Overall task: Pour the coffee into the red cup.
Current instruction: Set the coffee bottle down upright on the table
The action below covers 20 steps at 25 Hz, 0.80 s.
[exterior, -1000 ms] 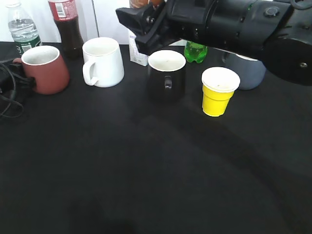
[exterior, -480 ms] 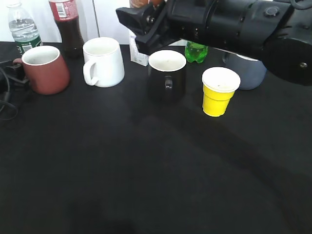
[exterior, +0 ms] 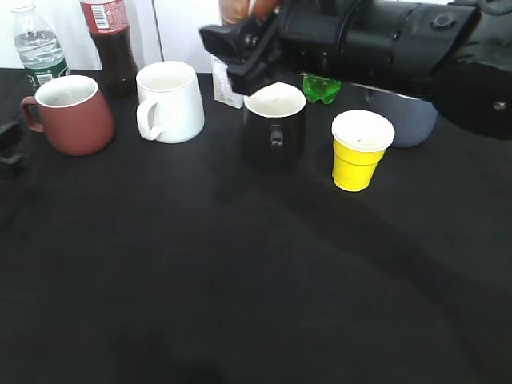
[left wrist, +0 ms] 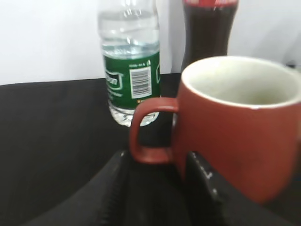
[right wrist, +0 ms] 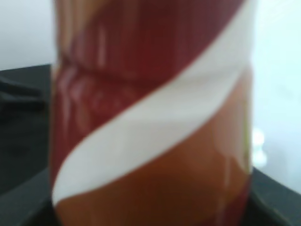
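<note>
The red cup (exterior: 72, 114) stands upright at the far left of the black table, handle to the left. It also fills the right of the left wrist view (left wrist: 240, 127). My left gripper (exterior: 6, 148) is open and empty, its fingers (left wrist: 160, 169) just short of the cup's handle. My right gripper (exterior: 240, 52) hovers behind the black mug and is shut on the coffee bottle (exterior: 240, 10). The bottle's brown-red-white label (right wrist: 150, 117) fills the right wrist view and hides the jaws. The cap is out of view.
In a row to the right of the red cup stand a white mug (exterior: 168, 102), a black mug (exterior: 274, 126), a yellow paper cup (exterior: 358, 152) and a grey mug (exterior: 410, 122). A water bottle (exterior: 36, 44), cola bottle (exterior: 108, 44), white carton (exterior: 224, 92) and green bottle (exterior: 322, 86) stand behind.
My left gripper has drawn back to the left, away from the red cup's handle. The right arm with the coffee bottle has shifted slightly right and down.
</note>
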Each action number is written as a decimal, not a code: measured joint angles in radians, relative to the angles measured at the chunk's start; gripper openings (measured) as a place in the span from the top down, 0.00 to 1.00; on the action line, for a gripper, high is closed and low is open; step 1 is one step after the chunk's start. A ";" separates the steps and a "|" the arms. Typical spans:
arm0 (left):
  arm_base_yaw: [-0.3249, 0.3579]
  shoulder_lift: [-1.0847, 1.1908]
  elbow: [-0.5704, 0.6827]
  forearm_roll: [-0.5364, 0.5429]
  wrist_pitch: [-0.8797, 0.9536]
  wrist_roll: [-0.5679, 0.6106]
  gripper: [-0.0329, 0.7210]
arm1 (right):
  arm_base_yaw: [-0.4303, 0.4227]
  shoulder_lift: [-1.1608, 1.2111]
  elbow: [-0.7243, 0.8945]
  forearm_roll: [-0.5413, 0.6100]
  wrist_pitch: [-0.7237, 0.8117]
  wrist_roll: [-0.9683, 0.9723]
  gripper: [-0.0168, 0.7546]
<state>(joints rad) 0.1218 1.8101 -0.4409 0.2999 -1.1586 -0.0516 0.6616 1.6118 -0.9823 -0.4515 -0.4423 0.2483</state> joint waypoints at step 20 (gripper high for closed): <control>-0.193 -0.523 0.103 -0.005 0.432 -0.001 0.56 | -0.749 0.033 -0.014 0.033 0.064 0.076 0.29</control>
<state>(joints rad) -0.0709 1.2869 -0.3376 0.2951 -0.7264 -0.0525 -0.0875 1.6444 -0.9967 -0.4189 -0.3780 0.3243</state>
